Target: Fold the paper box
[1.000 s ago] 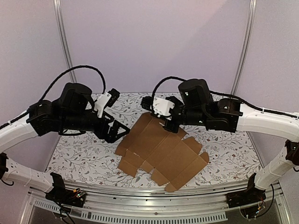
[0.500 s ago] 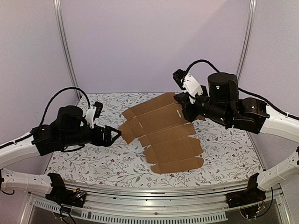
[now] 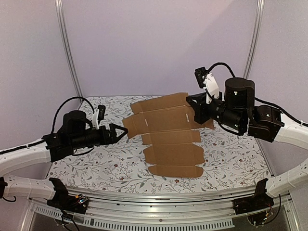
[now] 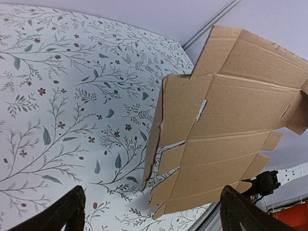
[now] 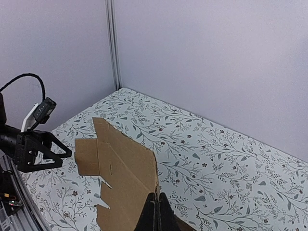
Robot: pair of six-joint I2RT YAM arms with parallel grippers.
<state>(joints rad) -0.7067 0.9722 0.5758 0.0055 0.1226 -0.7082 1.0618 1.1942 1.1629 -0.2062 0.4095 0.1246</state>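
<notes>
My right claw (image 5: 155, 207) is matt black plastic; the flat brown cardboard sheet (image 3: 171, 139) looks matt, faintly fibrous; the floral-printed white table cover (image 3: 96, 163) looks smooth, unglossy.

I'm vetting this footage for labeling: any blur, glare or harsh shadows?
Top external: soft even light, no glare, paper box sharp. Left wrist: box crisp, left gripper slightly soft at the frame edge. Right wrist: clear, no glare, right gripper dark.

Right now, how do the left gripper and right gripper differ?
The left gripper is open and empty; the right gripper is shut on the flat paper box at its right edge. The left gripper sits low beside the box's left edge; the right gripper is higher, holding its side tilted up. Both are black and point at the box.
</notes>
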